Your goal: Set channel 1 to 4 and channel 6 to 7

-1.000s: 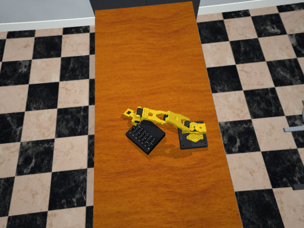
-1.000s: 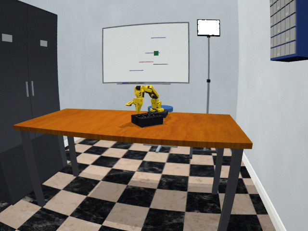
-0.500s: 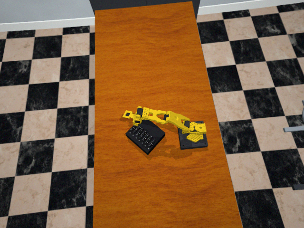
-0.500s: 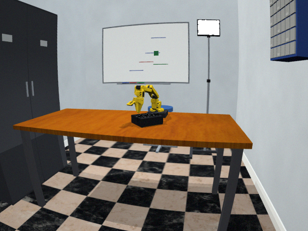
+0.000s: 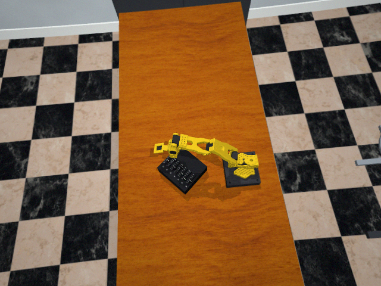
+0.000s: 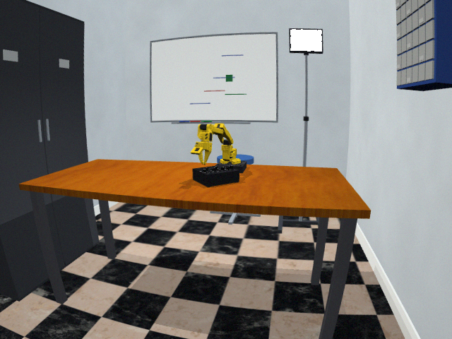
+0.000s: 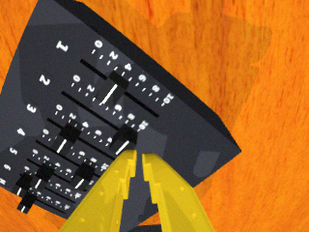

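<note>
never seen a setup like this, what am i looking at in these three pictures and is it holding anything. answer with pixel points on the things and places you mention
You are looking at one small yellow robot arm (image 5: 219, 146) (image 6: 226, 136) on a wooden table (image 5: 184, 77) (image 6: 145, 182) (image 7: 285, 159). The top picture looks down from above; the exterior one looks across the table from the side; the wrist one looks past the arm's own fingers.

Beside the arm's base sits a black lighting desk (image 5: 196, 164) (image 6: 224, 179) (image 7: 185, 128), a box with numbered sliding controls called faders. The gripper (image 6: 204, 163) (image 7: 139, 154) is at the desk, closed, with nothing held in it. The task is to slide faders 1 and 6 to set levels.

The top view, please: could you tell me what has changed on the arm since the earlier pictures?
The square yellow plate beside the gripper has swung slightly toward the bottom of the top view. Nothing was visibly taken hold of or let go. The lighting desk and arm base stayed put; its faders are too small to compare.
</note>
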Robot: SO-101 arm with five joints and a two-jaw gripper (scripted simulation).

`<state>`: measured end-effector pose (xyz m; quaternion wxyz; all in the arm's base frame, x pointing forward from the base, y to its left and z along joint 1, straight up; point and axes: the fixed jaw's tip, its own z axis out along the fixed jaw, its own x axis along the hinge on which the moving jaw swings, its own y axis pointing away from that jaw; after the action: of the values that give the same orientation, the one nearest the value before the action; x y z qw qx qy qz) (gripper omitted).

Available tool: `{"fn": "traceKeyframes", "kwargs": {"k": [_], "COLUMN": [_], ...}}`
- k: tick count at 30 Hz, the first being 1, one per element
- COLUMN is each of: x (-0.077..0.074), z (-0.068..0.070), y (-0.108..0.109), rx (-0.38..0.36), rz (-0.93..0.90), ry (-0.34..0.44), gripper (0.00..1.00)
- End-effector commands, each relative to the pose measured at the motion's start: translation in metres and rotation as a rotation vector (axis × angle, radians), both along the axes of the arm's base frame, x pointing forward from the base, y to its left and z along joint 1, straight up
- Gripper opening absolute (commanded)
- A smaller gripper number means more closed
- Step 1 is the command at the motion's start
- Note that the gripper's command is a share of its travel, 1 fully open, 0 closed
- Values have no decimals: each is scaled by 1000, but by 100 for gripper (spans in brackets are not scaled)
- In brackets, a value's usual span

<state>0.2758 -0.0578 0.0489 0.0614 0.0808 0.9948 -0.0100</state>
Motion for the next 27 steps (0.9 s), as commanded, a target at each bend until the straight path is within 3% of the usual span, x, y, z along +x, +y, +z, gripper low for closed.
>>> {"fn": "traceKeyframes", "kwargs": {"k": [1,13,15,27], "x": [-4,-11,-11,-20], "z": [4,9,9,15], "y": [1,4,4,4], "rx": [-13,-68,-68,-127], "rz": [117,594,594,1112], "ry": [3,20,20,36], "gripper": [0,0,0,0]}}
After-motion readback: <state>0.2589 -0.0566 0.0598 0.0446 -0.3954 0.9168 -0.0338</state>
